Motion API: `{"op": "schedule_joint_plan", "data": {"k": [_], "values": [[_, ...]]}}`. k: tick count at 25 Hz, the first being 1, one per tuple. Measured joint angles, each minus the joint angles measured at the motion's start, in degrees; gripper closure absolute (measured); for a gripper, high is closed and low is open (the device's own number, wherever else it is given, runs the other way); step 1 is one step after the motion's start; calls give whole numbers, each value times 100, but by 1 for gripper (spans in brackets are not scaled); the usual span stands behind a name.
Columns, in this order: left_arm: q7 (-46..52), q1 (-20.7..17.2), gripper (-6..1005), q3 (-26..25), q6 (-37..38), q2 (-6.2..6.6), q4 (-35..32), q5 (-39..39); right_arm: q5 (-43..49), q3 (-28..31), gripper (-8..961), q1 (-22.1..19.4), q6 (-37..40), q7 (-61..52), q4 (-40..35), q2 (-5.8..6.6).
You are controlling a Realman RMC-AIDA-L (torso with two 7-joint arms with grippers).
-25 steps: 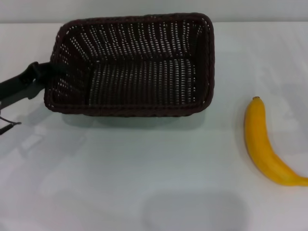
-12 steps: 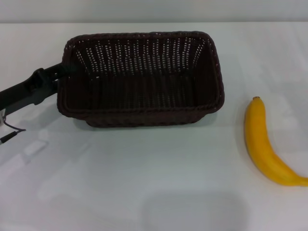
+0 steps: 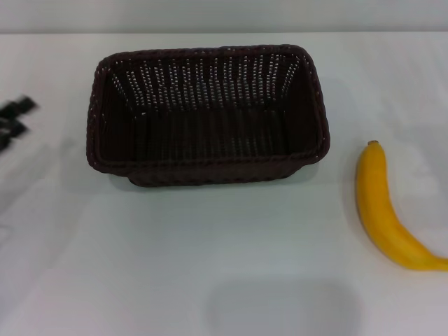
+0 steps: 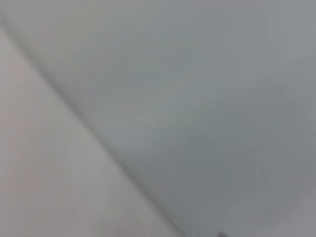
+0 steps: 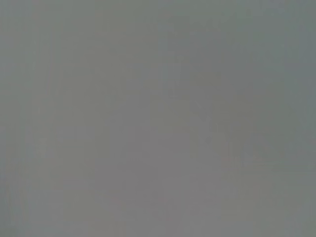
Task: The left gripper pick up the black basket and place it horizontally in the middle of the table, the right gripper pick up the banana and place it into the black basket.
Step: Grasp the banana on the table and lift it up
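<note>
The black basket (image 3: 210,115) rests flat on the white table (image 3: 210,252), long side across, in the middle toward the back. It is empty. The banana (image 3: 385,210) lies on the table to the basket's right, apart from it, brown tip pointing away from me. My left gripper (image 3: 12,119) shows blurred at the far left edge, clear of the basket and holding nothing, its two finger ends apart. My right gripper is out of view. The left wrist view shows a slanting edge between two pale surfaces, the right one only plain grey surface.
The table's far edge (image 3: 224,32) runs behind the basket. Bare tabletop lies in front of the basket and between the basket and the banana.
The left gripper has let go of the basket's left rim and pulled away to the left. The basket has settled flat on the table. The banana has not moved.
</note>
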State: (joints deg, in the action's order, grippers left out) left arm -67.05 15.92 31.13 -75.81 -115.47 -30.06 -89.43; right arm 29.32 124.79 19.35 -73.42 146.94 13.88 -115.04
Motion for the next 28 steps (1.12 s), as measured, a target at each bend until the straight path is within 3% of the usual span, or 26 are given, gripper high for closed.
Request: {"op": "schedule_joint_plan", "data": {"k": [2, 6, 11, 14, 15, 17, 19, 24, 26, 28], "values": [[-739, -192, 210, -216, 8, -60, 49, -569, 63, -101, 93, -64, -27, -676, 41, 63], [-2301, -415, 207, -925, 56, -307, 373, -1448, 355, -468, 96, -225, -69, -2107, 321, 348], [-3516, -365, 202, -1717, -15, -332, 1013, -1632, 1549, -624, 99, -498, -433, -4294, 1263, 865], [-4520, -344, 198, -1897, -262, -361, 1342, -2003, 2728, -601, 102, -609, -490, -5427, 2381, 1069], [-4840, -333, 200, -1903, -338, -361, 1470, -2162, 3180, -594, 104, -643, -472, -5751, 2803, 1079], [-5318, -279, 203, -1906, -395, -358, 1624, -2352, 4150, -581, 106, -708, -373, -6567, 3770, 1055], [-5525, -242, 206, -1908, -370, -357, 1664, -2382, 5354, -574, 108, -773, -224, -7573, 4900, 908], [-5794, -172, 207, -1911, -175, -352, 1681, -2406, 8635, -697, 116, -824, -360, -9879, 7825, 129], [-5890, -144, 207, -1912, -137, -351, 1715, -2440, 9487, -1073, 120, -842, -502, -10631, 8617, 40], [-5978, -120, 207, -1913, -82, -348, 1760, -2504, 10094, -1626, 123, -844, -606, -11394, 9198, 43]]}}
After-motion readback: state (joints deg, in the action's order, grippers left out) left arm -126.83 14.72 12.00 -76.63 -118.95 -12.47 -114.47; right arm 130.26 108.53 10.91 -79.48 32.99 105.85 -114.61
